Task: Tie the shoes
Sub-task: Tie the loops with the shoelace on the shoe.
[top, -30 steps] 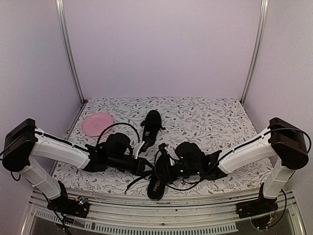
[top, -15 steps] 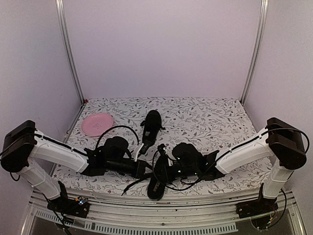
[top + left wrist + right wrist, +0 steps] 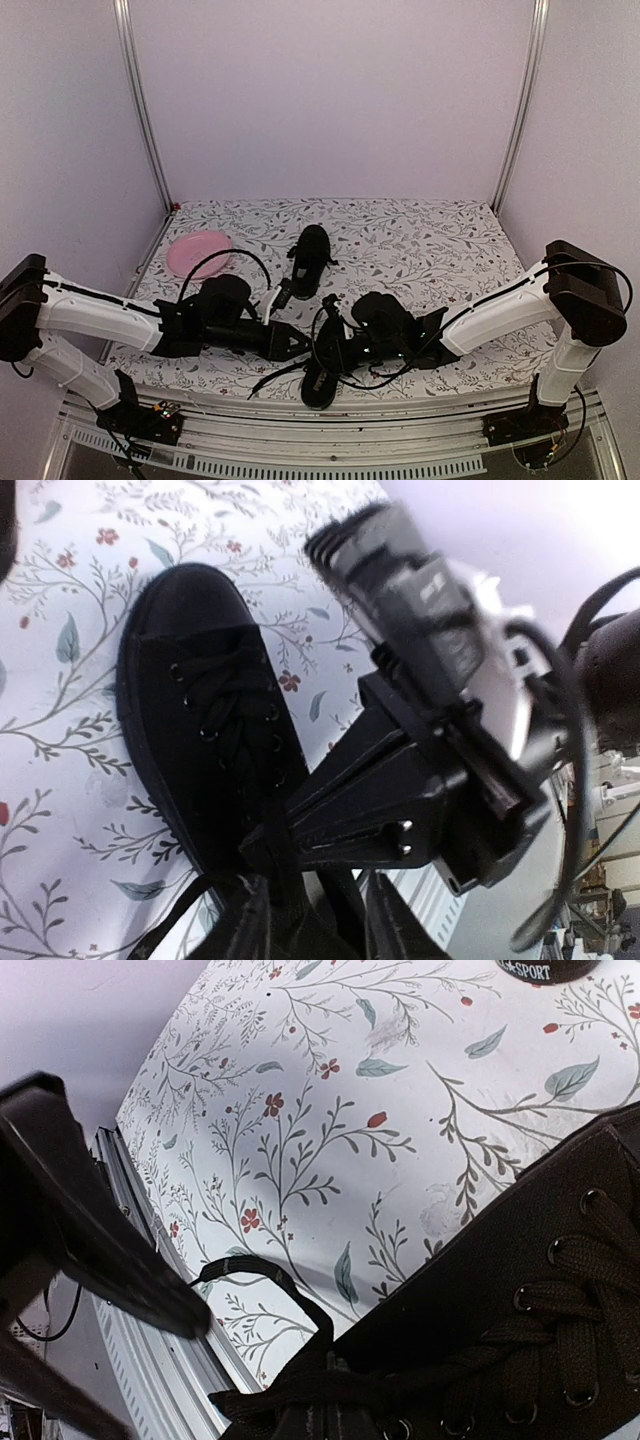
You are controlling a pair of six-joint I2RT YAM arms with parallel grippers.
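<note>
Near shoe, right of and nearer than the pink plate; right gripper clenched on its lace; left gripper parted, seemingly pinching nothing — likely risk: lace slackens on the unheld side, any loop undoes.

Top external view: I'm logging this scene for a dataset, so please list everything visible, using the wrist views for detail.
shoes: 2, black, one mid-table, the other at the near edge between the claws
lace: 1 loose end seen, black, looping off the near shoe toward the table's near edge
plate: 1, pink, far left of the table
table: 1, white floral cover
posts: 2, silver, at the back corners
arms: 2, white and black, reaching in from left and right
left claw: black, open, beside the near shoe
right claw: black, shut on the lace at the near shoe
</note>
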